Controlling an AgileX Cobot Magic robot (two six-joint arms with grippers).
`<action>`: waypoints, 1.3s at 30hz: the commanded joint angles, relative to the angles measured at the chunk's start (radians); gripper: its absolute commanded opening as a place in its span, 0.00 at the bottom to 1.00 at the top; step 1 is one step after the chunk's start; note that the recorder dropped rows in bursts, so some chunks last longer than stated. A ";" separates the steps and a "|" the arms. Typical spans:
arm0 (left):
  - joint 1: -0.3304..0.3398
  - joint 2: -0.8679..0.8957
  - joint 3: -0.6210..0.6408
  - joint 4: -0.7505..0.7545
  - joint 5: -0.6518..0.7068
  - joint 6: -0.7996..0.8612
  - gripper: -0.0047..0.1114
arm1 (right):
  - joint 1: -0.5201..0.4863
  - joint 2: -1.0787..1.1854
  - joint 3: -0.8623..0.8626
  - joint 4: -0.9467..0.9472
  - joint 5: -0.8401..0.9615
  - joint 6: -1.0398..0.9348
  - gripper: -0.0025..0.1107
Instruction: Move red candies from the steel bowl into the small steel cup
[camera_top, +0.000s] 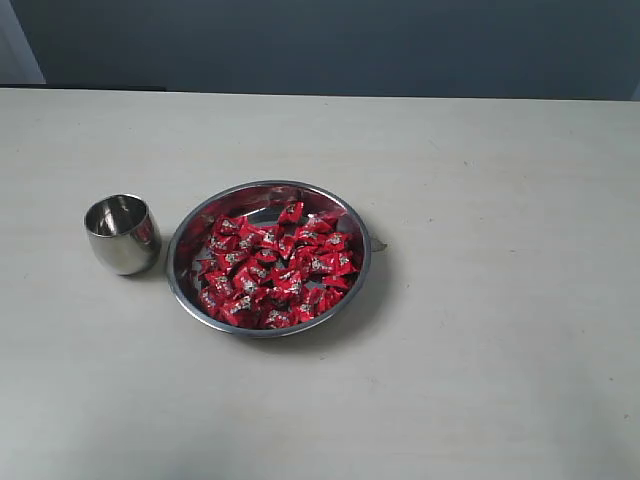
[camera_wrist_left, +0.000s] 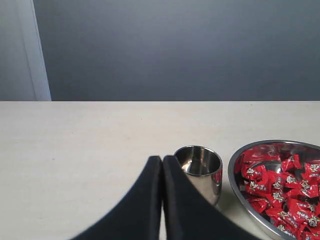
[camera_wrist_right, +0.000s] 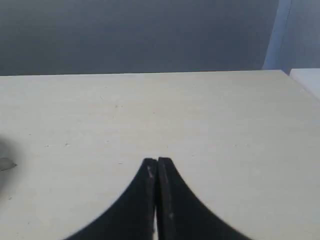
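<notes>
With the left claw (camera_wrist_left: 162, 159) and right claw (camera_wrist_right: 157, 161) sitting clenched and empty, you are not risking clipping and toppling the rounded cup (camera_top: 121, 233).

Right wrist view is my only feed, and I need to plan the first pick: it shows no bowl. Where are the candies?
Observer: The red candies are piled in the steel bowl, mid-frame in the exterior view.
Operator: And the cup?
Observer: The small steel cup stands upright beside the bowl, on its left in that view, with no candy showing inside.
Operator: The left pincer?
Observer: The left pincer is shut, near the cup in its own wrist view.
</notes>
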 joint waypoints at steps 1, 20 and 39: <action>-0.005 -0.005 0.001 0.000 -0.006 -0.004 0.04 | -0.004 -0.004 0.001 -0.037 -0.162 -0.007 0.02; -0.005 -0.005 0.001 0.000 -0.006 -0.004 0.04 | -0.004 -0.004 0.001 0.275 -0.389 0.773 0.02; -0.005 -0.005 0.001 0.000 -0.006 -0.004 0.04 | -0.004 0.612 -0.557 -0.696 -0.588 0.841 0.02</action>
